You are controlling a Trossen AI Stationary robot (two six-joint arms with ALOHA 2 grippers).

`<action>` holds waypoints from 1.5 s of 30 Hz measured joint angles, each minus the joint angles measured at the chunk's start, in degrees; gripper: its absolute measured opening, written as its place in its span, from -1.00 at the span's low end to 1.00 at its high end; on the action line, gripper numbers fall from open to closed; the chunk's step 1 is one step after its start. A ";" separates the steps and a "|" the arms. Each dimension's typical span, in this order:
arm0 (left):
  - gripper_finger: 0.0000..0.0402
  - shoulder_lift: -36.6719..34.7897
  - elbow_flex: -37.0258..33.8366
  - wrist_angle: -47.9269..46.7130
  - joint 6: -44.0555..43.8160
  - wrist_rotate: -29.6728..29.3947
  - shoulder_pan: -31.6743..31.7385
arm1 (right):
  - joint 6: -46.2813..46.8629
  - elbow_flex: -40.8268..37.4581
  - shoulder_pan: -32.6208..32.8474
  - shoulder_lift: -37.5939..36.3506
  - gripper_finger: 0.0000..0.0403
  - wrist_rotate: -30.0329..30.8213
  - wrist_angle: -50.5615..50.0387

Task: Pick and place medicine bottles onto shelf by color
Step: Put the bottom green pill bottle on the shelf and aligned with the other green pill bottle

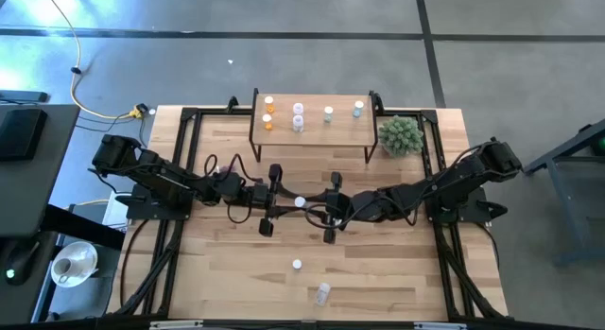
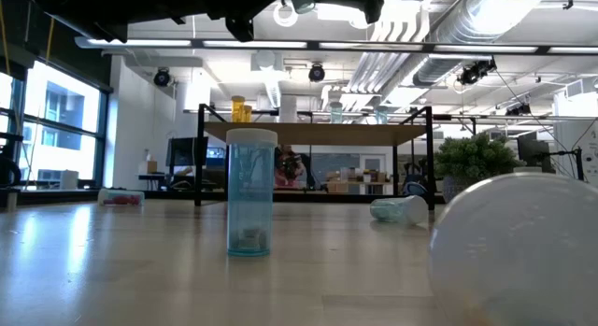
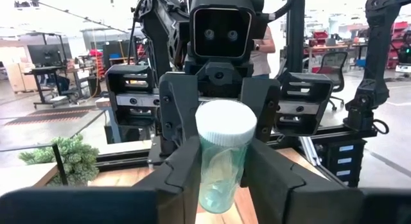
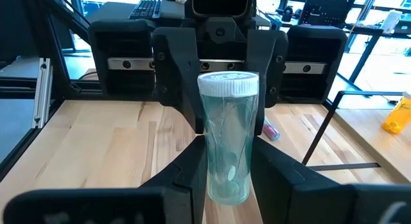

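So both grippers are meeting mid-table, nose to nose, and there's one green-tinted bottle (image 3: 220, 156) with a white cap squeezed between them. The left gripper (image 3: 221, 179) has its fingers clamped tight on the lower part of the bottle, and the right gripper (image 4: 230, 166) is pinched on the same bottle from the opposite side, so it's gripped by both at once, standing upright. In the high view you can just see the white cap (image 1: 301, 202) between the two sets of fingers.

Beyond the grippers, toward the far edge of the table, sits the shelf (image 1: 312, 130), with orange bottles (image 1: 268, 113) at its left end, a pale pinkish pair (image 1: 299, 115) next to them, then a green one (image 1: 328, 113) and a blue one (image 1: 358, 108). A spiky green plant ball (image 1: 401, 134) sits just off the shelf's right end.

On the near side of the grippers, a blue bottle (image 2: 249, 192) stands upright and another bottle (image 1: 323, 292) lies on its side closer to the table's front edge. A pink bottle (image 4: 270, 129) lies on the wood off to the left arm's side.
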 joint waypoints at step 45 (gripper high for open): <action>-0.55 0.00 0.02 -16.32 -5.35 -8.72 4.70 | 0.55 22.33 -9.36 -9.86 -0.07 -2.25 -38.73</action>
